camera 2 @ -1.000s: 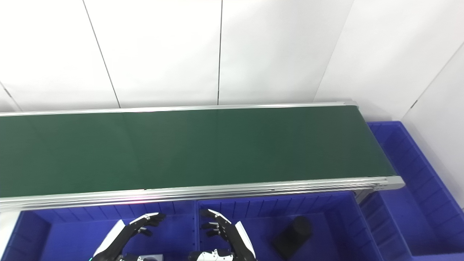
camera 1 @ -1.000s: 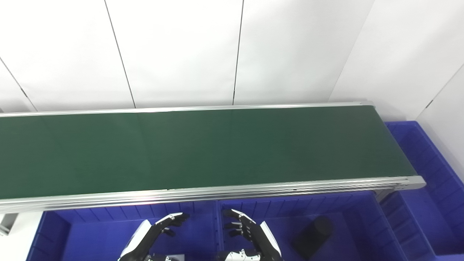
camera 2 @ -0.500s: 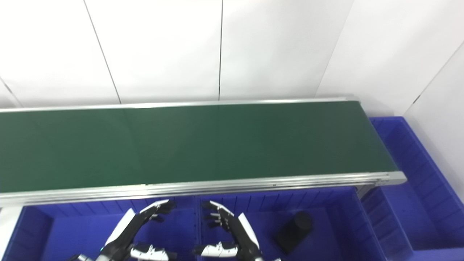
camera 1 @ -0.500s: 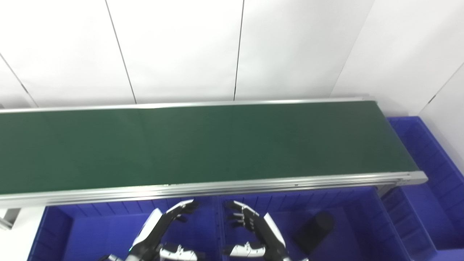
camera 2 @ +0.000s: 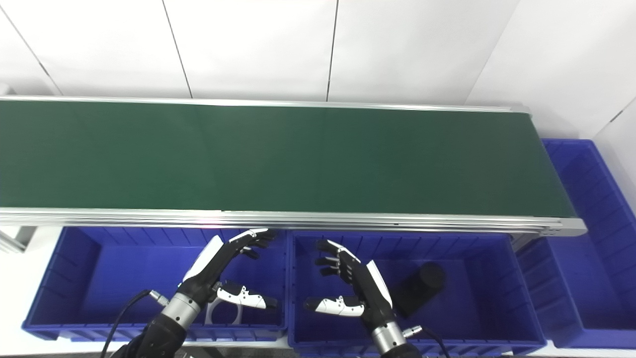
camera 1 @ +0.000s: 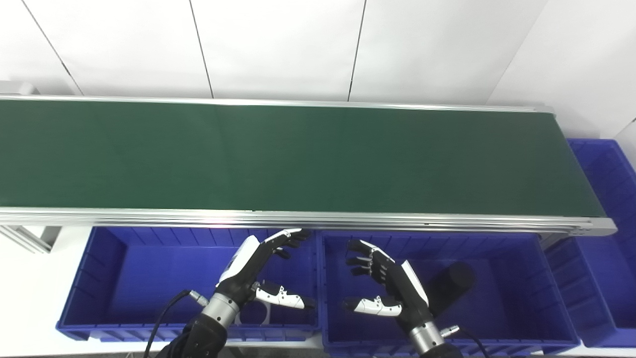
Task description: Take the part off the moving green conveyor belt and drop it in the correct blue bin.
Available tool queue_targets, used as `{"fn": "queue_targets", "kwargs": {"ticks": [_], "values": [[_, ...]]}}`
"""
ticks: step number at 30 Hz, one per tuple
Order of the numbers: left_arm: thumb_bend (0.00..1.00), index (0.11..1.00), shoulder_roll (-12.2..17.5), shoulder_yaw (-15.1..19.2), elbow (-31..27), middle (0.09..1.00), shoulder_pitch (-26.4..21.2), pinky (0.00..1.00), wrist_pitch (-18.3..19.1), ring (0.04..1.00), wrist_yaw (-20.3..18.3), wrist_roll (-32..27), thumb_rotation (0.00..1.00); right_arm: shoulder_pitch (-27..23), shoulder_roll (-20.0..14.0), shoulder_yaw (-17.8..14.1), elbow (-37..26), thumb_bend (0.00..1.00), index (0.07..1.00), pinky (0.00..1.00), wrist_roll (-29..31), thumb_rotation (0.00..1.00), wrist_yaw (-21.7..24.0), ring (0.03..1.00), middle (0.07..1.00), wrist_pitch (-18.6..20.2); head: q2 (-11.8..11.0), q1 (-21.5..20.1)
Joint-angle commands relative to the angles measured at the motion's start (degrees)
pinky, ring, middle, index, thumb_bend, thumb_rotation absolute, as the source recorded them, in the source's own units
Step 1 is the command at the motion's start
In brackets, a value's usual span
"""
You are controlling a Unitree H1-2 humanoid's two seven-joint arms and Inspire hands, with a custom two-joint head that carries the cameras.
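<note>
We're holding both the left hand [camera 1: 258, 261] and right hand [camera 1: 385, 278] open and empty over the blue bins [camera 1: 119, 271]. A black cylinder [camera 1: 449, 286], probably a part, is lying in the middle bin [camera 1: 516, 288]. The green belt [camera 1: 298, 159] is showing nothing, so we're waiting on another pick.

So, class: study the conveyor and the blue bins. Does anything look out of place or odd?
Nothing is spilled or damaged. The green belt carries no part. A black cylinder lies tilted in the middle bin; both hands hover open.
</note>
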Motion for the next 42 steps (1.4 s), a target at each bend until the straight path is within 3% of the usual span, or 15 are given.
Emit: {"fn": "queue_targets", "kwargs": {"ticks": [1,8,42], "values": [[0.94,0.806,-0.09,0.51,-1.47,0.810,-0.28,0.67,-1.43,0.769,0.42,-0.25,0.24,-0.21,0.46,-0.48,-1.95,0.94,0.823,0.70,0.24,0.35,0.57,0.761,0.855,-2.77,0.07,0.05],[0.94,0.804,-0.22,0.67,-1.92,0.808,0.44,0.68,-1.73,0.770,-0.07,-0.54,0.24,0.32,0.90,-1.10,-2.03,0.94,0.830,0.71,-0.05,0.36,1.11,0.768,0.862,-2.77,-1.24,0.38],[0.95,0.783,-0.35,1.02,0.59,0.795,0.93,0.69,-6.66,0.766,-1.31,-3.45,0.24,0.36,1.85,-1.16,-1.32,0.93,0.825,0.70,-0.72,0.31,0.58,0.769,0.862,-2.77,-2.35,0.26]]}}
